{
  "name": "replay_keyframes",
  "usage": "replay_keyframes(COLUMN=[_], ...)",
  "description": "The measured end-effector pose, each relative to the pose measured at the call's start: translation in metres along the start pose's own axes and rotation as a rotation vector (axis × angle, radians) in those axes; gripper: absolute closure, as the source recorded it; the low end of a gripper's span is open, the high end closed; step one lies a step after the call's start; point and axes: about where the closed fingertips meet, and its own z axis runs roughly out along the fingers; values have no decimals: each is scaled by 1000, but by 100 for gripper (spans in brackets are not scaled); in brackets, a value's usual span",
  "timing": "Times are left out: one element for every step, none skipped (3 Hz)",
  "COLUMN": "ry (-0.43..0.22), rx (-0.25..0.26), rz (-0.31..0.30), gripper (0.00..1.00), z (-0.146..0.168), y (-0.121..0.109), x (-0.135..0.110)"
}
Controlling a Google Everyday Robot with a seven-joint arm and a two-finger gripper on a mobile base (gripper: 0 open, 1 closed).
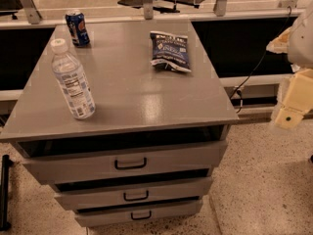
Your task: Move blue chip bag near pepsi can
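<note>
The blue chip bag (169, 51) lies flat on the grey cabinet top (137, 89), toward its back right. The pepsi can (78, 28) stands upright at the back left corner, well apart from the bag. My gripper (291, 109) hangs at the right edge of the view, off the cabinet's right side and higher than its top, far from both the bag and the can. It holds nothing that I can see.
A clear plastic water bottle (73, 81) with a white cap stands at the front left of the top. The cabinet has three drawers (131, 163) with dark handles. A black cable (249, 77) runs down behind the right side. Speckled floor lies to the right.
</note>
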Motion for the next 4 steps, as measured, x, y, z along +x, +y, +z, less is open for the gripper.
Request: replay_keyframes(ry=[0, -20, -88, -175], rx=[0, 8, 26, 47], rz=[0, -2, -36, -63], gripper=[0, 0, 0, 0], z=[0, 1, 18, 51], y=[0, -5, -36, -76], x=[0, -4, -22, -45])
